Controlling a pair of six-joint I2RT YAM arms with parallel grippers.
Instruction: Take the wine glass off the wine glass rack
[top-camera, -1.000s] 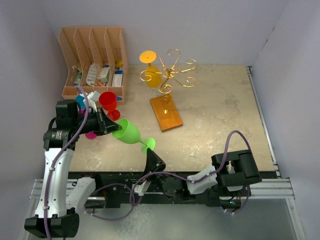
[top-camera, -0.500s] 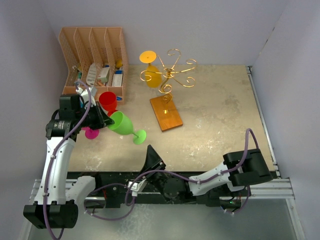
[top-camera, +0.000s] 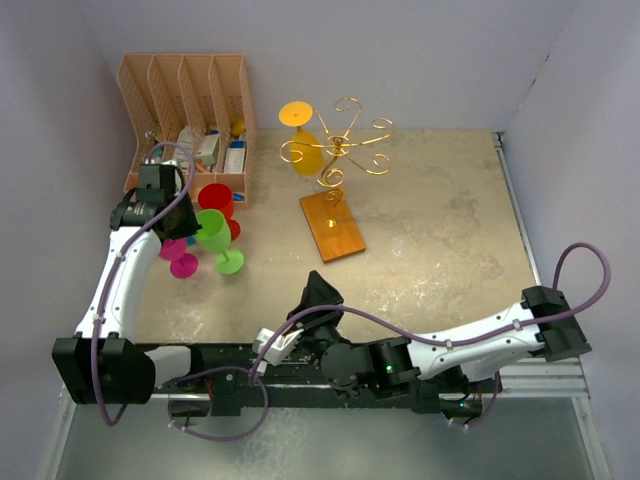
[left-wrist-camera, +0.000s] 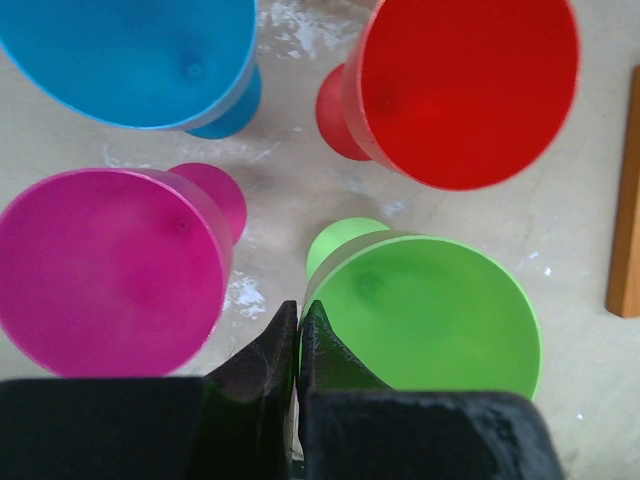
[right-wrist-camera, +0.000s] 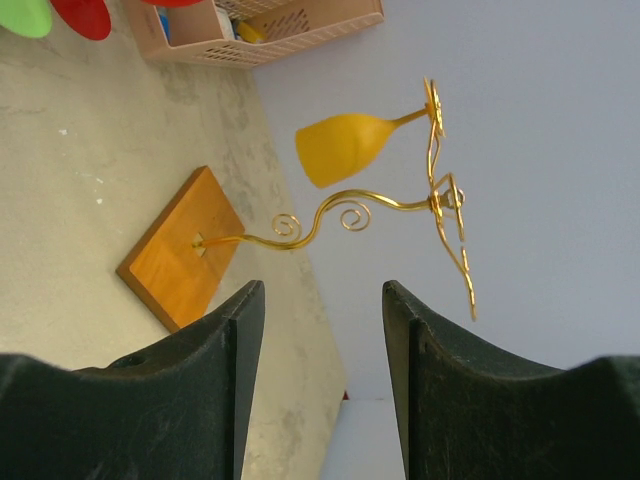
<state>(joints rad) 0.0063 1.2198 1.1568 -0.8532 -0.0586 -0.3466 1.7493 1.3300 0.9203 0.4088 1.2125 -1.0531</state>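
The gold wire wine glass rack (top-camera: 345, 148) stands on its orange-brown wooden base (top-camera: 332, 224) at mid-table. A yellow wine glass (top-camera: 304, 152) hangs upside down from an arm on the rack's left side. In the right wrist view the glass (right-wrist-camera: 345, 148), rack (right-wrist-camera: 440, 200) and base (right-wrist-camera: 185, 248) lie ahead of my right gripper (right-wrist-camera: 322, 285). This gripper (top-camera: 320, 290) is open and empty, near of the base and apart from it. My left gripper (left-wrist-camera: 298, 310) is shut on the rim of a green glass. It holds the rim on the side toward a magenta glass (left-wrist-camera: 105, 270).
Red (top-camera: 215, 198), green (top-camera: 215, 235) and magenta (top-camera: 180, 258) glasses stand upright at the left, under the left gripper (top-camera: 175, 225). A blue glass (left-wrist-camera: 130, 55) stands with them. A peach slotted organizer (top-camera: 190, 100) sits at the back left. Walls enclose the table.
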